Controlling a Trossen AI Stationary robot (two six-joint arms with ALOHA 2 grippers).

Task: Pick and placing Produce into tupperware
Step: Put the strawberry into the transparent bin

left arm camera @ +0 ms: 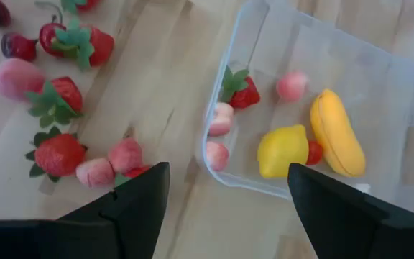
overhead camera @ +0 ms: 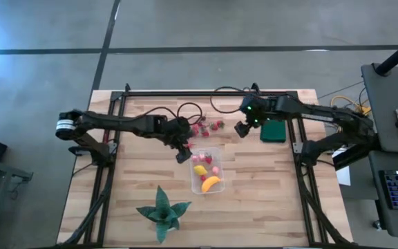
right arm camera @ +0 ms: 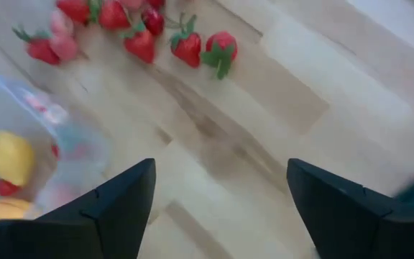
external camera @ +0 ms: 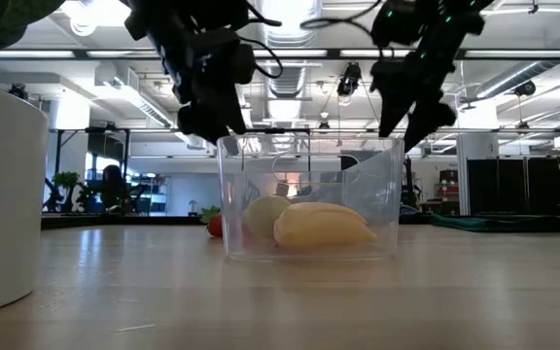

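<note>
The tub (overhead camera: 207, 173) sits near the middle of the wooden table (overhead camera: 268, 194), clear plastic with rounded corners. Inside it lie a banana (overhead camera: 211, 183), a lemon (overhead camera: 200, 169) and several small strawberries (left arm camera: 241, 92), red and pink. In the left wrist view the lemon (left arm camera: 283, 150) touches the banana (left arm camera: 336, 132), with a red piece tucked between them, and two pink pieces rest against the tub's near wall (left arm camera: 225, 155). The low view shows the banana (external camera: 324, 226) at the front of the tub (external camera: 311, 199) and the lemon (external camera: 263, 216) behind it.

More strawberries (overhead camera: 208, 127) lie loose on the table just beyond the tub, toward the far edge. Some are red with green tops, others pale pink; the left wrist view shows them (left arm camera: 60, 155) scattered beside the tub's outer corner, apart from it.

The left gripper (overhead camera: 183, 153) hangs just beside the tub's left edge, fingers (left arm camera: 131, 208) spread wide and holding nothing. In its own view the gap between the fingers frames the tub's near corner.

The right gripper (overhead camera: 241, 129) hovers above bare wood to the right of the loose strawberries, fingers (right arm camera: 121, 201) spread and empty too. Its view shows the loose strawberries (right arm camera: 185, 44) ahead and the tub (right arm camera: 34, 158) off to one side.

A dark green flat rectangle (overhead camera: 272, 131) lies just beside the right gripper. A green spiky plant (overhead camera: 162, 211) stands near the table's front edge, well apart from the tub
</note>
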